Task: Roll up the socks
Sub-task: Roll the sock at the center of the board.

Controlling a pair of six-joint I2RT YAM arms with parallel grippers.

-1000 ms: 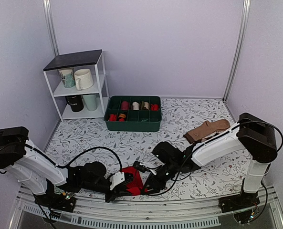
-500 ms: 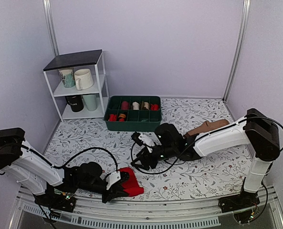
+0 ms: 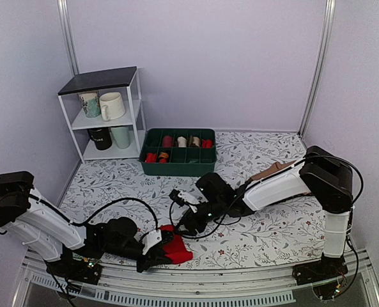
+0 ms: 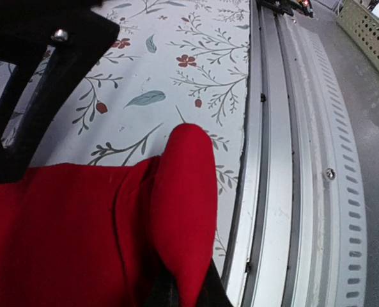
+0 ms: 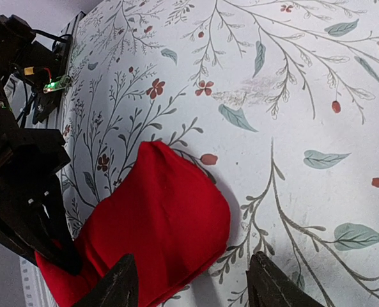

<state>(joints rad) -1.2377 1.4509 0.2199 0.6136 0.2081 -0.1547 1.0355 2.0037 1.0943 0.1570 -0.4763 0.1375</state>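
Top view: socks point(image 3: 175, 248) are a folded red lump at the near edge of the table point(image 3: 278, 224), left of centre. Left gripper point(image 3: 158, 246) is on their left end, jaws pressed together on the fabric. Right gripper point(image 3: 180, 225) hangs just behind the lump on its far side, angled down at it; can't tell whether it touches. Left wrist view: red fills the lower left, with a rounded fold just beside the rail point(image 4: 272, 160). The dark part at upper left is the right gripper; both left fingertips show close together on the fabric at the bottom edge, so that's a pinch on the socks. Right wrist view: fingertips point(image 5: 122, 284) are spread wide with nothing between them. The lump lies just ahead of the gap, offset to the left of that view, its long axis diagonal from the left gripper's clamp out to a free rounded end. Judgement: left arm anchors one end and the free end faces the right gripper, the nearer free tool. A rolling stroke would start at that end and run along the diagonal toward the clamp.
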